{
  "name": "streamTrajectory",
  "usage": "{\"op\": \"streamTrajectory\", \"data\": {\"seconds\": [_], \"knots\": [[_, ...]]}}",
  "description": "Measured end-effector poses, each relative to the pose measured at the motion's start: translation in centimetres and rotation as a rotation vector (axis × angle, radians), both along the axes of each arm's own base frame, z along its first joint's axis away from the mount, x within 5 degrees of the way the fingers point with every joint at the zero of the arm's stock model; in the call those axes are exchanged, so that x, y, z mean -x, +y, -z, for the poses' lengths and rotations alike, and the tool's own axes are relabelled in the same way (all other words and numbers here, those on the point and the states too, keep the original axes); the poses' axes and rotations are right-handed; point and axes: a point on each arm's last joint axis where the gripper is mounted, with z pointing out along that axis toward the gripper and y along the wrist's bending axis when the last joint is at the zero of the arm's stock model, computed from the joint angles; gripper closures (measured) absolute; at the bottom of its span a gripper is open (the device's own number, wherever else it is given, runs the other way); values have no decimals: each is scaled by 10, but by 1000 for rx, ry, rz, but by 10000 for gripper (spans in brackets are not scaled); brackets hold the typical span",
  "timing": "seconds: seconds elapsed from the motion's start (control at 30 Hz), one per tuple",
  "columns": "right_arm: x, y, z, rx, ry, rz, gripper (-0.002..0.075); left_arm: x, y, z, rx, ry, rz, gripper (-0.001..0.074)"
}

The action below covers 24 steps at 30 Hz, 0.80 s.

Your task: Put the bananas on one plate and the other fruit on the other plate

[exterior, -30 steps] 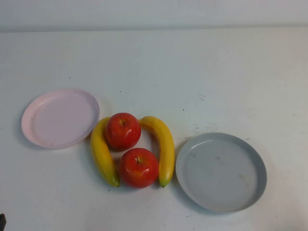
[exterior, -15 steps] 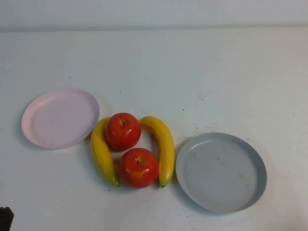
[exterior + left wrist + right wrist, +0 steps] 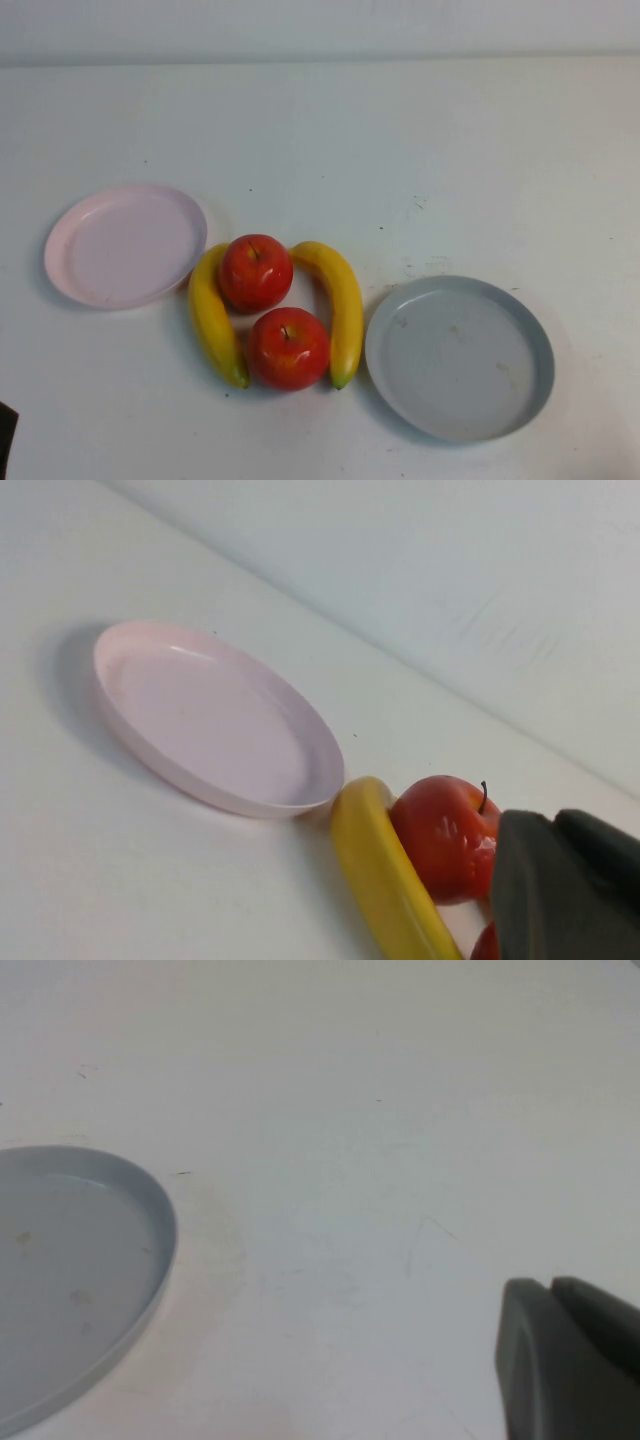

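Two yellow bananas (image 3: 213,318) (image 3: 338,300) lie on the table and curve around two red apples (image 3: 255,271) (image 3: 288,347) between them. The pale pink plate (image 3: 125,245) lies empty to their left, and the larger grey-blue plate (image 3: 458,357) lies empty to their right. My left gripper (image 3: 553,817) is shut and empty, raised over the table's front-left; only a dark bit of it (image 3: 4,440) shows in the high view. Its wrist view shows the pink plate (image 3: 215,715), one banana (image 3: 385,880) and an apple (image 3: 445,835). My right gripper (image 3: 551,1285) is shut and empty, beside the grey-blue plate (image 3: 70,1280).
The white table (image 3: 420,150) stretches bare behind the fruit up to a pale back wall. Bare table (image 3: 380,1160) also lies beyond the grey-blue plate on the right side.
The dark bit of my left gripper at the near-left corner of the high view has shifted slightly. The fruit and both plates have not moved.
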Motion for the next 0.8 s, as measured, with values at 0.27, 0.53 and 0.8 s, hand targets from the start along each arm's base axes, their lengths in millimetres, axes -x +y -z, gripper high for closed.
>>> {"op": "streamTrajectory", "data": {"seconds": [0.27, 0.53, 0.8], "knots": [[0, 0, 0, 0, 0, 0, 741, 0, 0, 0, -59, -15, 1, 737], [0, 0, 0, 0, 0, 0, 741, -6, -8, -23, -65, 120, 90, 737], [0, 0, 0, 0, 0, 0, 741, -38, -22, -68, -307, 283, 274, 737]]}}
